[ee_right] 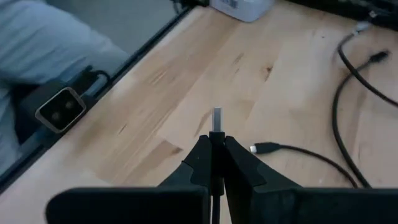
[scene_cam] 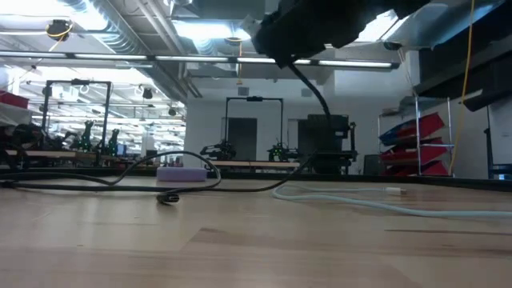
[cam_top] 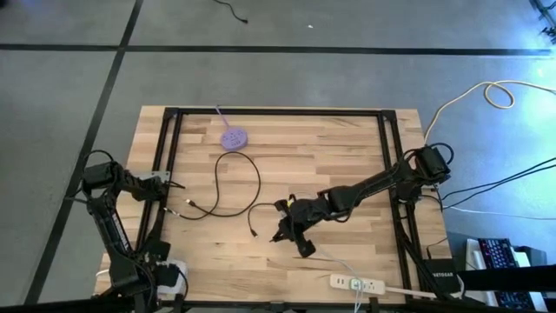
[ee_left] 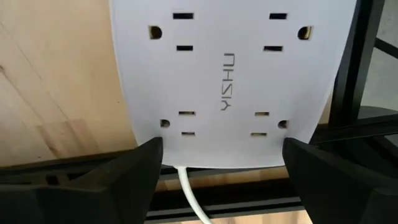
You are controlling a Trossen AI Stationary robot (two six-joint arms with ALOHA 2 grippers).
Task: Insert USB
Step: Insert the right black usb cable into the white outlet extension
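One plug pinched in our right gripper (ee_right: pixel 215 144); left gripper (ee_left: pixel 221 163) stands spread astride the white charger (ee_left: pixel 227 81).
We see the USB plug (ee_right: pixel 216 118) pointing straight ahead, charger (ee_right: pixel 239 7) far across the table.

Overhead view straight down on table (cam_top: pixel 347 148), low view level across it, wrist views close above tabletop

The white power strip (ee_left: pixel 227 81) runs past the top edge of the left wrist view, its cord (ee_left: pixel 191 198) cut off at the bottom. In the low view the dark arm (scene_cam: pixel 320 28) is cropped by the upper edge, its hand partly unseen. The blue-clad person (ee_right: pixel 46 46) beside the desk (ee_right: pixel 186 93) is blurred and cropped. From above, the gripped plug (cam_top: pixel 253 233) is too small to make out.
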